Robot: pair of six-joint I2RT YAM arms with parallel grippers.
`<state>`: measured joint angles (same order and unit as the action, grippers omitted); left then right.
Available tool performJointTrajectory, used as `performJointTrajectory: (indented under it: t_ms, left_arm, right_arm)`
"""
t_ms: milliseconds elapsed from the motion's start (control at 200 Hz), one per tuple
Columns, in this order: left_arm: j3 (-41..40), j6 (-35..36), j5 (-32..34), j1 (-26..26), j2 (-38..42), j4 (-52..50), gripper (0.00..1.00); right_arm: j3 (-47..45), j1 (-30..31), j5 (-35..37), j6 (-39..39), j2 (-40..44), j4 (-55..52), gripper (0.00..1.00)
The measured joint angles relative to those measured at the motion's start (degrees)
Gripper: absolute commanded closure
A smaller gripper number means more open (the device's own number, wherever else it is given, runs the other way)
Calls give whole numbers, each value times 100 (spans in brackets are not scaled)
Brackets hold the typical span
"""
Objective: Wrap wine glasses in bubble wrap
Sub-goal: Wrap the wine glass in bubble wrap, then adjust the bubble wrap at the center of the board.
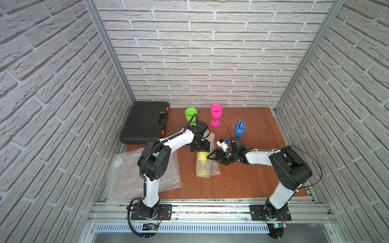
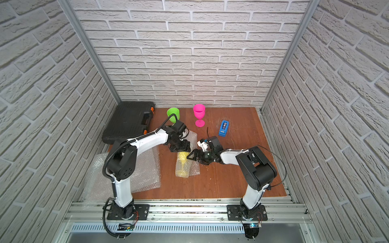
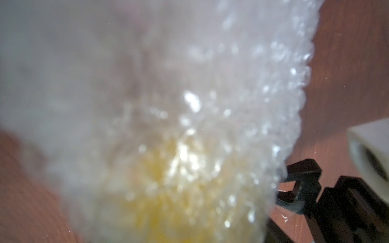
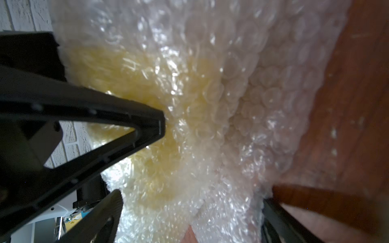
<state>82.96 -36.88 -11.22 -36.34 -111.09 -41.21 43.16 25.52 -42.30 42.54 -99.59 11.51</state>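
Observation:
The yellow wine glass [image 1: 202, 166] lies on its side mid-table, rolled in bubble wrap [image 1: 213, 168], foot toward the front. My left gripper [image 1: 201, 148] comes down over its bowl end. In the left wrist view the wrap [image 3: 189, 126] fills the frame, with yellow low down. My right gripper [image 1: 211, 157] is open beside the bowl. Its fingers [image 4: 105, 210] stand wide with wrap [image 4: 210, 105] between them. The green glass [image 1: 190, 114] and the pink glass [image 1: 216, 114] stand upright and bare at the back.
Spare bubble wrap sheets [image 1: 126, 174] lie at the front left under the left arm. A black tool case [image 1: 145, 122] sits at the back left. A blue tape dispenser [image 1: 240, 128] stands at the back right on the wooden table [image 1: 252, 174].

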Motion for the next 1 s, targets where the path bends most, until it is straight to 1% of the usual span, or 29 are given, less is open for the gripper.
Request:
performJointTrajectory:
  t_ms: [175, 315, 390, 520, 665, 765, 840, 925, 1000]
  left_arm:
    - [7, -22, 31, -7, 0, -17, 24]
    - [11, -28, 46, -7, 0, -22, 24]
    - [13, -39, 55, -11, -2, -26, 24]
    - [39, -79, 63, -11, -24, -55, 24]
    - [55, -122, 74, -15, -33, -63, 25]
    - [57, -136, 74, -17, -33, -66, 25]
    - [57, -160, 94, -20, -33, -63, 24]
    - [57, -184, 111, -22, -33, -66, 23]
    - [57, -225, 140, -33, -33, -66, 18]
  right_arm:
    - [-136, 177, 111, 136, 225, -63, 2]
    - [-81, 317, 289, 127, 588, -433, 2]
    - [61, 437, 424, 74, 704, -688, 4]
    - [352, 706, 610, 57, 708, -979, 12]
    - [605, 903, 835, 79, 597, -1259, 27]
    - [660, 966, 1001, 144, 557, -1401, 40]
    - [684, 1025, 1123, 192, 525, -1519, 52]
    - [717, 1073, 1259, 195, 518, -1681, 62]
    - [763, 1102, 1349, 188, 518, -1794, 74]
